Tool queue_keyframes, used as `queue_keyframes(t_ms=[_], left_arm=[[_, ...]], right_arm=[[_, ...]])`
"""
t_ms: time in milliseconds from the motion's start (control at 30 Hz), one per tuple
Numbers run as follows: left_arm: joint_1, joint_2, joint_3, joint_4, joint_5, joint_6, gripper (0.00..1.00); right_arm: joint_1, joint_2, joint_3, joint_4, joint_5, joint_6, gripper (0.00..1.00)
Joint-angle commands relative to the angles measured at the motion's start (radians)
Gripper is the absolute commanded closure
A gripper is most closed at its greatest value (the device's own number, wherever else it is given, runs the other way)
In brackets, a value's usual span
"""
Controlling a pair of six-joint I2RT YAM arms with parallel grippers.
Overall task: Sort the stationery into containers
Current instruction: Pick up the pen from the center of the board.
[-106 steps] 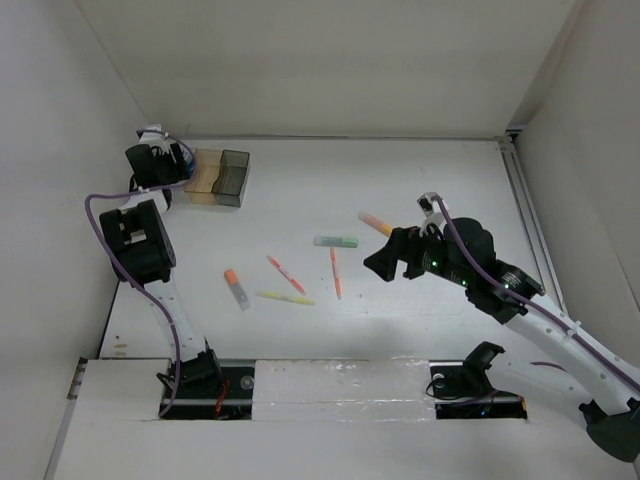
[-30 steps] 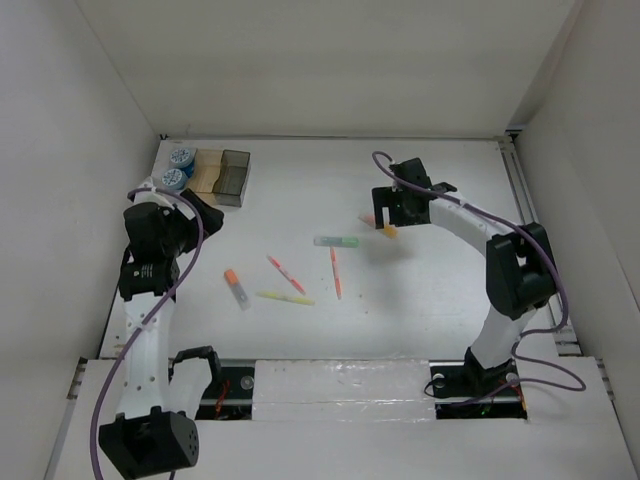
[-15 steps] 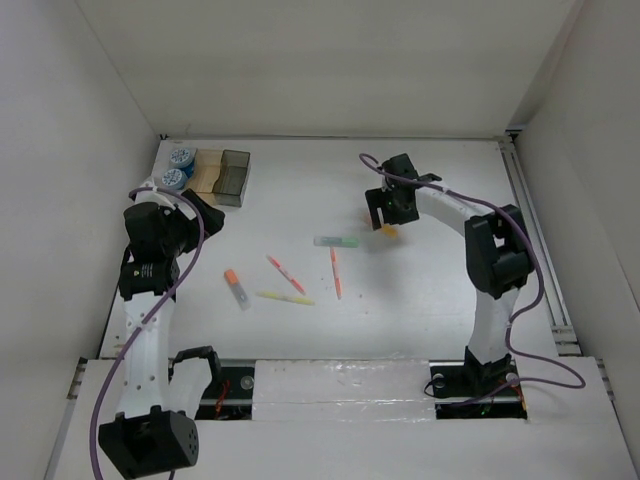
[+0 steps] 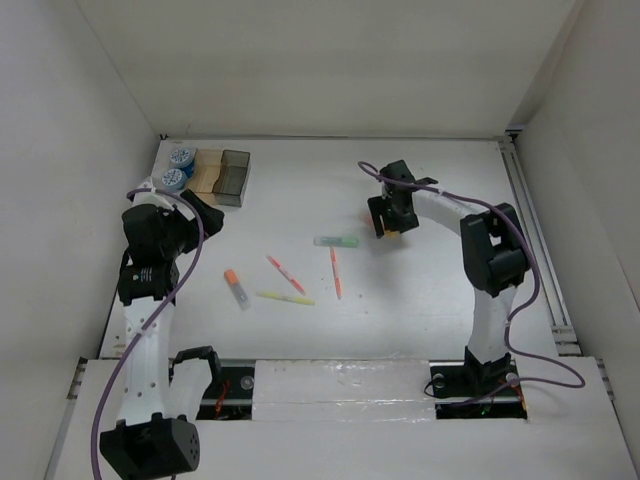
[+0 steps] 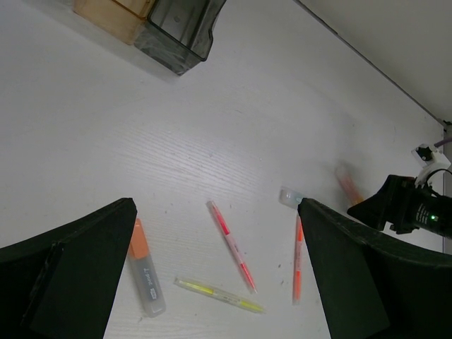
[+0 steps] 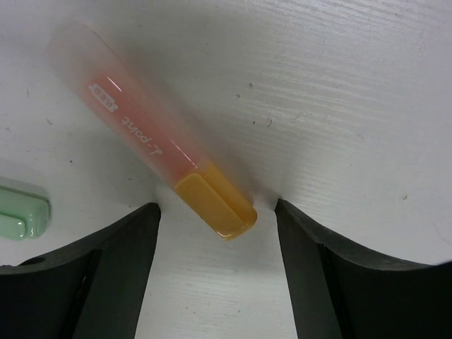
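At far left we count two round blue-and-white patterned rolls (image 4: 182, 156), at the left end of two joined translucent plastic bins (image 4: 235, 175). The left gripper (image 5: 215, 203) hangs spread wide, grasping nothing. Five pieces lie loose on the white table (image 4: 430, 170): one short orange-capped marker (image 4: 236, 288), one thin red pen (image 4: 285, 273), one thin yellow pen (image 4: 284, 297), one thin orange pen (image 4: 336, 272) and one pale green highlighter (image 4: 336, 241). A sixth, one pink highlighter with an orange cap (image 6: 141, 134), lies flat between the right gripper (image 6: 217, 208)'s parted fingers, which do not touch it.

Right pincer (image 6: 215, 208) straddles orange highlighter (image 6: 145, 131), gaps both sides; green highlighter (image 6: 21, 212) close beside one finger.
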Motion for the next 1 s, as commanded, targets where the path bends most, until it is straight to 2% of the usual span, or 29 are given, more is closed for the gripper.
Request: queue_keyframes(t_ms=[0,233,567,700,800,900,967], left_arm=[[0.003,-0.016,0.021,0.016,0.009,0.015,0.0],[0.003,-0.016,0.021,0.016,0.009,0.015,0.0],[0.003,-0.016,0.021,0.026,0.04,0.015,0.0],[0.003,-0.016,0.021,0.026,0.04,0.015,0.0],[0.003,-0.016,0.021,0.026,0.04,0.015,0.0],[0.003,-0.016,0.021,0.026,0.031,0.015,0.0],[0.003,-0.016,0.021,0.026,0.044,0.015,0.0]], right_arm=[[0.007,0.021,0.038,-0.022,0.047,0.009,0.27],[0.007,0.043,0.056,-0.041,0.036,-0.011,0.3],[0.027,0.081,0.112,-0.078,0.027,-0.04,0.38],[0.036,0.081,0.121,-0.078,0.036,-0.04,0.72],[0.036,0.081,0.109,-0.078,0.036,-0.04,0.81],[0.045,0.06,0.083,-0.078,0.048,-0.04,1.0],[0.054,0.037,0.058,-0.055,0.048,-0.014,1.0]])
